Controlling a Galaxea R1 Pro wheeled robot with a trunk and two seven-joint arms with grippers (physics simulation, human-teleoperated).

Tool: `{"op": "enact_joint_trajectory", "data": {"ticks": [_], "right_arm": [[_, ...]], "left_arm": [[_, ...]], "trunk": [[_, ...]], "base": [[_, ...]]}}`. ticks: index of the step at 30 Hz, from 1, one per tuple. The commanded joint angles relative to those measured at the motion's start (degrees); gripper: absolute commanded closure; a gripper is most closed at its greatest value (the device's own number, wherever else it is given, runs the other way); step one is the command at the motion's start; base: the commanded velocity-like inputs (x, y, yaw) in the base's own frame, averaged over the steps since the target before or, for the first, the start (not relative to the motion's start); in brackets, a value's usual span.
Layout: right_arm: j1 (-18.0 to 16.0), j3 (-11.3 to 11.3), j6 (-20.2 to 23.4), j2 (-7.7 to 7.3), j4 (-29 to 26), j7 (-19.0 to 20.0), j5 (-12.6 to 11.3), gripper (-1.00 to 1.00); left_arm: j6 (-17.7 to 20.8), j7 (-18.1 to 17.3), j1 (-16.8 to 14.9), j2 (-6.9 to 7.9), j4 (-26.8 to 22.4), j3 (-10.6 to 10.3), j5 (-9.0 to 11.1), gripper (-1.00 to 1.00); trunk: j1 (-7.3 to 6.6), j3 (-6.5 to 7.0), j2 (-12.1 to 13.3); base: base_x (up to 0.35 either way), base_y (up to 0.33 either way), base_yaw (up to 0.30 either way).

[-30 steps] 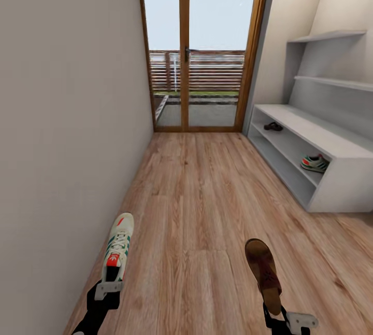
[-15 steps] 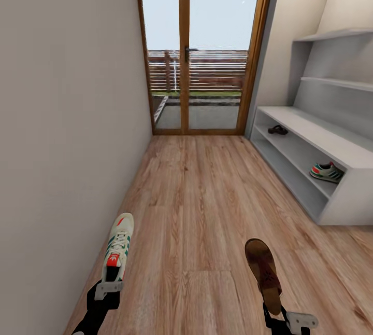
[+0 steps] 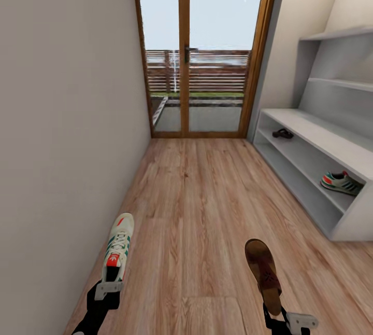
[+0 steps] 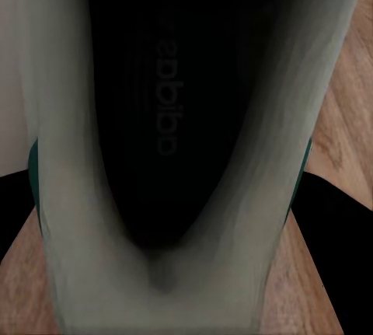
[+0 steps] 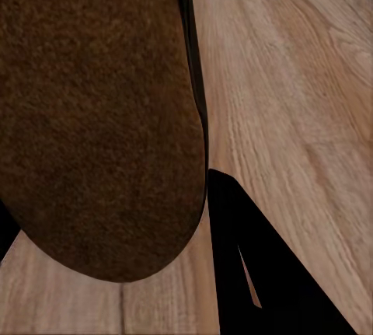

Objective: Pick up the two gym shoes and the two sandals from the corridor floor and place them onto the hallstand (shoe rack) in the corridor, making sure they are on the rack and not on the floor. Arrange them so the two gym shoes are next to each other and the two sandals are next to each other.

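So my left hand is clamped on a gym shoe by its heel, toe pointing ahead. My right hand grips a sandal likewise. Their mates sit inside the hallstand, well apart: sandal at the far end, shoe at the near end.

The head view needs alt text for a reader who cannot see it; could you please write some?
A robot's left hand holds a white gym shoe and its right hand a brown sandal above a wood-plank corridor floor. At right, a pale-grey hallstand already holds another sandal and gym shoe; glass doors close the corridor.
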Motion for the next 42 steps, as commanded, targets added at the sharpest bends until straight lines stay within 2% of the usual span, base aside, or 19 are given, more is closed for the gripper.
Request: {"op": "enact_joint_trajectory", "data": {"ticks": [1, 42], "right_arm": [[-0.05, -0.49, -0.12, 0.05, 0.05, 0.44, 0.26, 1.00], [-0.05, -0.49, -0.14, 0.05, -0.14, 0.44, 0.26, 1.00]], "left_arm": [[-0.20, -0.35, -0.05, -0.04, 0.02, 0.50, -0.55, 1.00], [-0.20, -0.35, -0.05, -0.04, 0.02, 0.50, -0.56, 1.00]], "trunk": [[0.02, -0.05, -0.02], [0.02, -0.05, -0.02]], "base": [[0.339, 0.000, 0.000], [0.339, 0.000, 0.000]]}}
